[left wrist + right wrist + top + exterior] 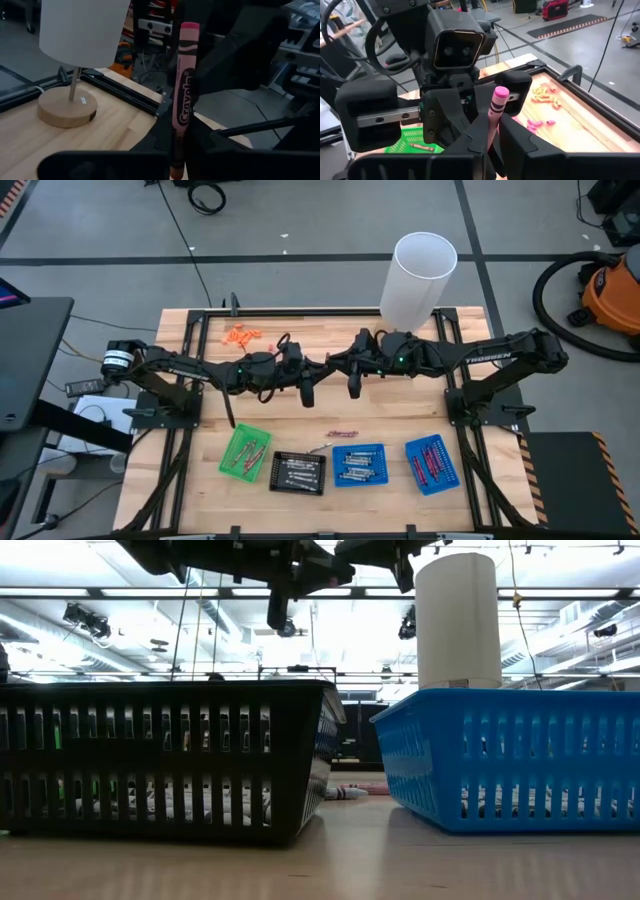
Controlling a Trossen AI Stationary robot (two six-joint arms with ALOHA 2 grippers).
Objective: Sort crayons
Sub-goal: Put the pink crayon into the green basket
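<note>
Item: one pink paper-wrapped crayon (182, 95), upright, held high over mid-table between the two arms.
Left gripper (308, 392): facing the right one at close range; fingers apparently near or on the crayon, contact not confirmable.
Right gripper (490, 142): pinching the crayon's lower part, tip standing free above.
Below, along the near edge: green slotted plastic tray (245, 450), black slotted tray (299, 472), two blue slotted trays (358, 465), each with crayons; a few loose ones on the wooden table (400, 405).
Risks: slip or snap during handover if one releases early or both pull; drop into the wrong tray.
</note>
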